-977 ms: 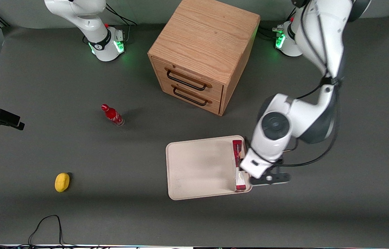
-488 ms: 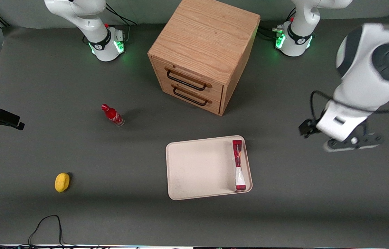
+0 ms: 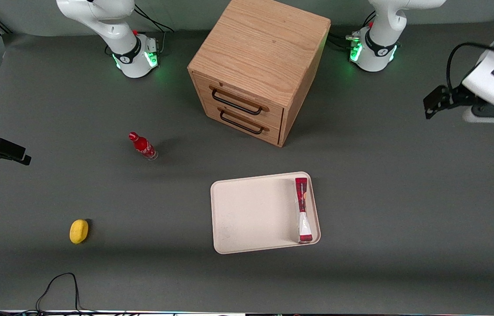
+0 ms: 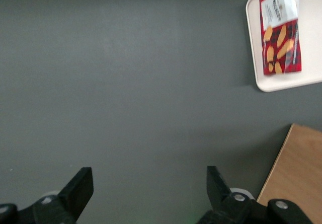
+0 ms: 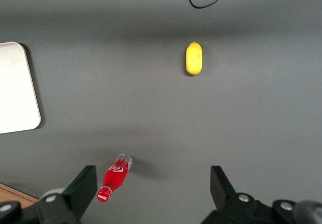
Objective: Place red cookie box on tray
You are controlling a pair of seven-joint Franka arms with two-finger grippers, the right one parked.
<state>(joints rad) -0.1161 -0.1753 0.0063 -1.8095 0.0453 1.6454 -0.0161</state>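
The red cookie box (image 3: pixel 302 210) stands on its long narrow side on the cream-white tray (image 3: pixel 251 215), along the tray's short edge toward the working arm's end. It also shows in the left wrist view (image 4: pixel 280 30), with cookie pictures on its face, on the tray (image 4: pixel 274 85). A corner of the tray shows in the right wrist view (image 5: pixel 15 88). My left gripper (image 3: pixel 438 103) hangs in the air well away from the tray, toward the working arm's end of the table and farther from the front camera. In its own view the gripper (image 4: pixel 149 186) is open and empty over bare grey table.
A wooden drawer cabinet (image 3: pixel 260 66) with two drawers stands farther from the camera than the tray; its edge shows in the left wrist view (image 4: pixel 297 178). A small red bottle (image 3: pixel 143 146) and a yellow object (image 3: pixel 79 231) lie toward the parked arm's end.
My left gripper has let go of the box, risen and moved away from the tray toward the working arm's end. The box stays on the tray.
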